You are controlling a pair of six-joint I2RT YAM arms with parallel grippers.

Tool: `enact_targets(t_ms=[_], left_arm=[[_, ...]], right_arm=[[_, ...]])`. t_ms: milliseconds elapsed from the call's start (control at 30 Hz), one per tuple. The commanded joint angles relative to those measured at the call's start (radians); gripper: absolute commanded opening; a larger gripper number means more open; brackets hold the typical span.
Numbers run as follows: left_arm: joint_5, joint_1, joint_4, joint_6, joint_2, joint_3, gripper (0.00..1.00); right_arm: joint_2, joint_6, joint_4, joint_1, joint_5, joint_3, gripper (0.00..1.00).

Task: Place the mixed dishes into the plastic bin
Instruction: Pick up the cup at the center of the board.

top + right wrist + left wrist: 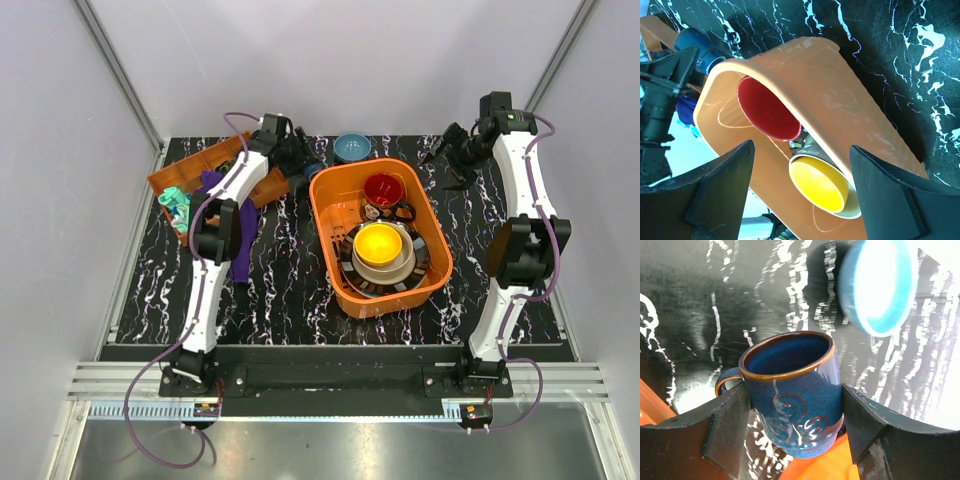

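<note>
left gripper [794, 409] clamped on dark blue mug [786, 360], far-left of the orange bin [433, 233]. right gripper [801, 152] apart, empty, near bin's far-right corner. bin mid-counter [280, 275] holds red mug [384, 189], yellow bowl [381, 243].

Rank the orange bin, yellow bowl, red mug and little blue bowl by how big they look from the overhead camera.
1. orange bin, by far the largest.
2. yellow bowl.
3. red mug and small blue bowl look nearly alike. The mug seems slightly wider, but not enough to rank them firmly.
</note>
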Motion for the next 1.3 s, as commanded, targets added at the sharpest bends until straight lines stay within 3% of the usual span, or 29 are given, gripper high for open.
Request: enact_targets(t_ms=[0,367,867,1267], left_arm=[[0.048,0.012,0.067,0.008,-0.151,0.028,0.0],[0.063,0.029,0.013,0.059,-0.293,0.037,0.0],[0.028,0.027,-0.142,0.197,-0.534,-0.122,0.0],[-0.03,0.024,-0.287,0.296,-0.749,-0.287,0.0]], right_arm=[[0.015,0.013,0.035,0.002,-0.04,0.043,0.86],[0.035,0.024,0.07,0.002,-0.058,0.06,0.86],[0.077,0.031,0.109,0.002,-0.072,0.111,0.86],[0.17,0.044,0.119,0.002,-0.09,0.245,0.86]])
